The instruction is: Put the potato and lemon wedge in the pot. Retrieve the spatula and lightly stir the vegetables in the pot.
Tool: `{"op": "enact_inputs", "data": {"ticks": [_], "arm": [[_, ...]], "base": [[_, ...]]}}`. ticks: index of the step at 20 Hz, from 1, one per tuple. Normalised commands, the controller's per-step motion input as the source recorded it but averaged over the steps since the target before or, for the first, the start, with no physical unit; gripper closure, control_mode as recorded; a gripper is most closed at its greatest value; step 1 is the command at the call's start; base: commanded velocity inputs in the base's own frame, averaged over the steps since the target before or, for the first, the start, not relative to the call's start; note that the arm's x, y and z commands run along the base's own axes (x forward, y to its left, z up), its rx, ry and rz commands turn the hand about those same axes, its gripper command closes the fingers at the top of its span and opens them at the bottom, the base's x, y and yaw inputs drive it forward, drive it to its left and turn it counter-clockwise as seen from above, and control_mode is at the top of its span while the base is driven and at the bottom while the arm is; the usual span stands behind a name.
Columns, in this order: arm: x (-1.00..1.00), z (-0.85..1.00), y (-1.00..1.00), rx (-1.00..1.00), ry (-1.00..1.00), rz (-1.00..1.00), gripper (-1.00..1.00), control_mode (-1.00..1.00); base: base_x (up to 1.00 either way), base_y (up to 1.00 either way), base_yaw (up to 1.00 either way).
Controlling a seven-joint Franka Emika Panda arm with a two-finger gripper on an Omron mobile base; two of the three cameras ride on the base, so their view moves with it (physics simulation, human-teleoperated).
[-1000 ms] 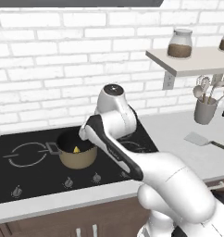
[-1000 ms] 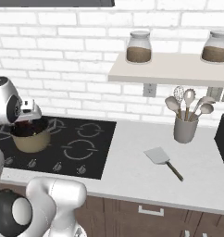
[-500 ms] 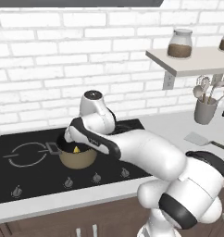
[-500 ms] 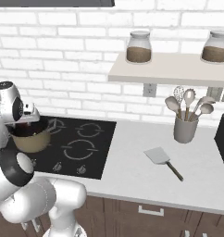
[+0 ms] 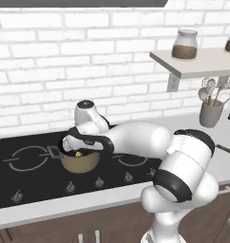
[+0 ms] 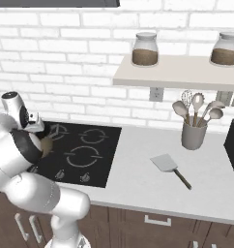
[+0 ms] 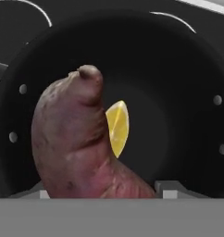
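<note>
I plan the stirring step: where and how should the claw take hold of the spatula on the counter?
Grip the spatula on its thin dark handle, near the middle, coming straight down from above. It lies flat on the counter, blade toward the stove, handle pointing away, with free space on both sides for the fingers.

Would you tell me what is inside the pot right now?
In the pot lies the lemon wedge on its dark bottom. A brownish potato hangs over it, hiding part of the pot's bottom.

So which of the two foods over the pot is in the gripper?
The brownish-purple potato, sitting between the fingertips; the small yellow lemon wedge lies loose inside the pot.
</note>
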Motion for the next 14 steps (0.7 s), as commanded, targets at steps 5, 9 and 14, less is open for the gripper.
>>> {"op": "enact_inputs", "data": {"ticks": [5, 9, 14], "arm": [[0.07, -0.17, 0.01, -0.06, 0.00, 0.00, -1.00, -1.00], [0.00, 0.16, -0.05, 0.00, 0.00, 0.00, -1.00, -1.00], [-0.09, 0.51, -0.14, 0.02, 0.00, 0.00, -1.00, -1.00]], "base": [[0.00, 0.00, 0.00], [0.00, 0.00, 0.00], [0.00, 0.00, 0.00]]}}
